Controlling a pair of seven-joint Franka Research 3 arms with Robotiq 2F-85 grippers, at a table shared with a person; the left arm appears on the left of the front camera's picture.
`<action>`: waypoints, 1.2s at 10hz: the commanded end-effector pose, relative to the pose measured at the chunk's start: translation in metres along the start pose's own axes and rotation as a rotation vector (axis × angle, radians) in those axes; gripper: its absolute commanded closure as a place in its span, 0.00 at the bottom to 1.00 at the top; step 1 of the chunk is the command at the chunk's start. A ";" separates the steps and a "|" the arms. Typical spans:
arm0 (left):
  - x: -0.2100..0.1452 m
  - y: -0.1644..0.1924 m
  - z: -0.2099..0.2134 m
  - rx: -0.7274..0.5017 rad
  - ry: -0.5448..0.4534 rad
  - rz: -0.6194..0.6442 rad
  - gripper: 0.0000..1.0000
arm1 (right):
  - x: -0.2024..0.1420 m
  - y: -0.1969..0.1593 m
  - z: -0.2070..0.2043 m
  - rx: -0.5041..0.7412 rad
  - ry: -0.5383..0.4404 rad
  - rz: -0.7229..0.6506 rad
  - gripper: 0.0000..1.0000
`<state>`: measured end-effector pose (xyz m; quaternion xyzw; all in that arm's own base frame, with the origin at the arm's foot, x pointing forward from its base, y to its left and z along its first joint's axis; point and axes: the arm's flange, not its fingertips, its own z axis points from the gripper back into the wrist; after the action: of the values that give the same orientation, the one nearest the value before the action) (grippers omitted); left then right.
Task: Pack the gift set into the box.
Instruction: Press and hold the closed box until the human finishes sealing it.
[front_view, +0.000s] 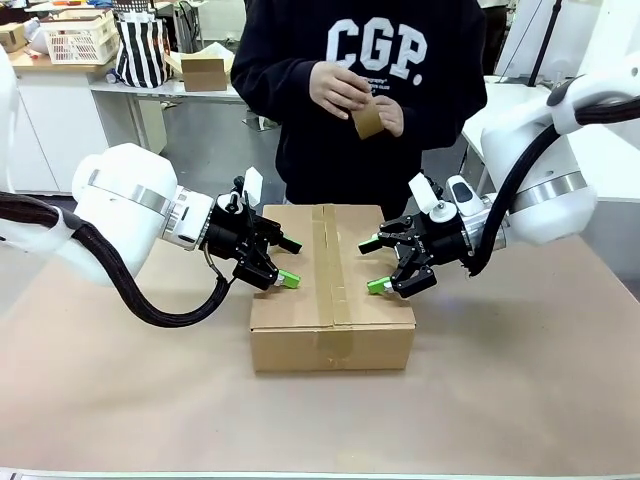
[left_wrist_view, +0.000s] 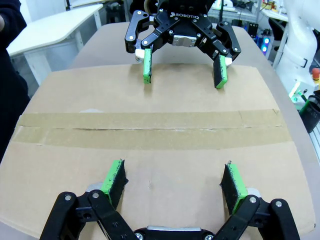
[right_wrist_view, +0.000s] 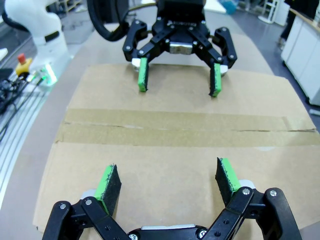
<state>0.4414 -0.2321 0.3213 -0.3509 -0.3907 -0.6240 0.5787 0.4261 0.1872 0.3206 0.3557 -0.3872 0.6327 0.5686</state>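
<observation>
A: Box (front_view: 332, 290) flaps taped shut, contents hidden; gift set unseen?
B: Can't tell. Person's hands (front_view: 340, 90) cover a small brown item (front_view: 368, 120); identity unclear

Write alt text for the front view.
A closed, taped brown box sits mid-table with the open left gripper and open right gripper poised over its top. Behind it, a person's hands hold a small brown piece.

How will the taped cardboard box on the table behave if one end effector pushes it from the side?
The box would probably slide rather than tip: it sits low and wide on the table. Its top likely stays stiff, since tape closes the flaps. Its weight cannot be judged.
</observation>
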 end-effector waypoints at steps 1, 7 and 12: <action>-0.003 -0.002 -0.001 -0.005 0.000 0.008 0.00 | -0.002 0.001 -0.001 -0.001 0.008 -0.001 0.00; -0.003 -0.002 -0.001 -0.005 0.000 0.008 0.00 | -0.002 0.001 -0.001 -0.001 0.008 -0.001 0.00; -0.003 -0.002 -0.001 -0.005 0.000 0.008 0.00 | -0.002 0.001 -0.001 -0.001 0.008 -0.001 0.00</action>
<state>0.4414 -0.2321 0.3213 -0.3509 -0.3907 -0.6240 0.5787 0.4261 0.1872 0.3206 0.3557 -0.3872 0.6327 0.5686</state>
